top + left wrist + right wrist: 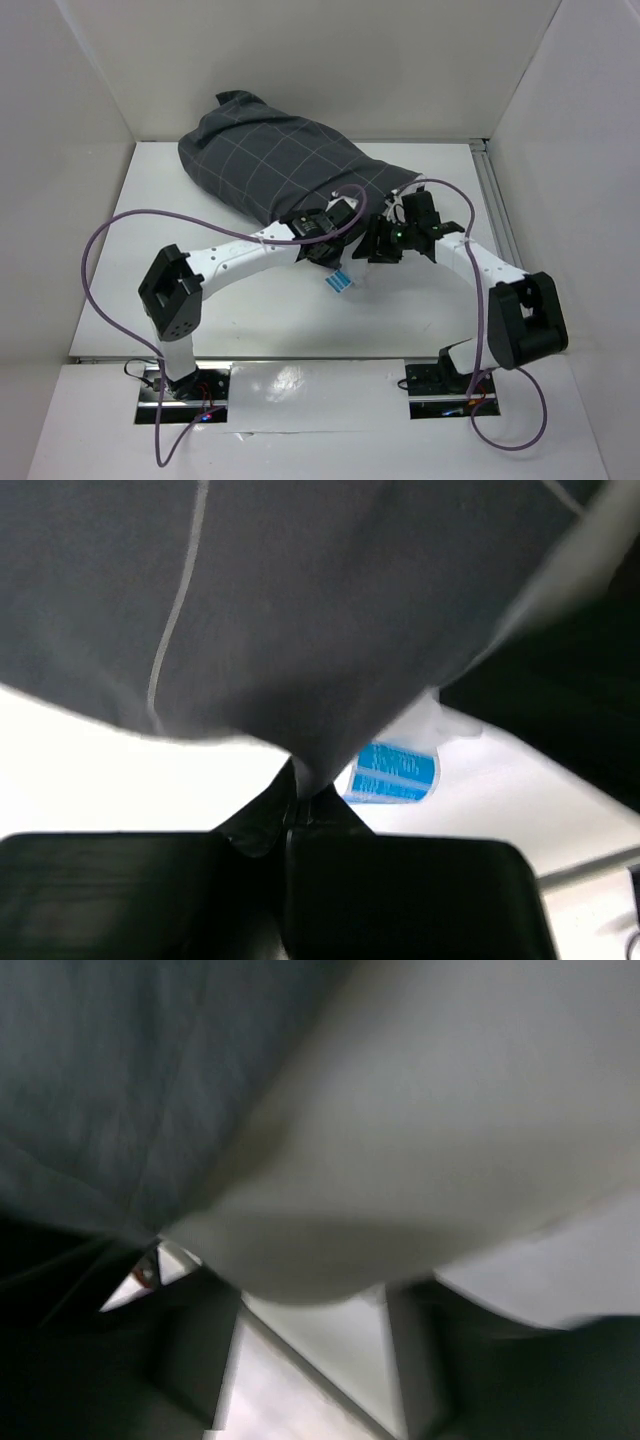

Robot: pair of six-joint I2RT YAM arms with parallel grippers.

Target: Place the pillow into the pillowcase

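The dark grey checked pillowcase [275, 165] lies slantwise from the back left to the table's middle, bulging with the pillow inside. At its near open end my left gripper [335, 240] is shut on a pinch of the pillowcase hem [300, 770]. Just beyond that pinch the pillow's blue-and-white tag [392, 773] hangs out, and it also shows on the table [340, 282]. My right gripper [382, 245] stands open beside the left one. In the right wrist view the white pillow [450, 1110] bulges down to the right gripper's [312, 1310] spread fingers, with pillowcase cloth [110, 1090] at the left.
White walls enclose the table [250, 310] at the back and both sides. A metal rail [495, 200] runs along the right edge. Purple cables [95, 250] loop from both arms over the near table.
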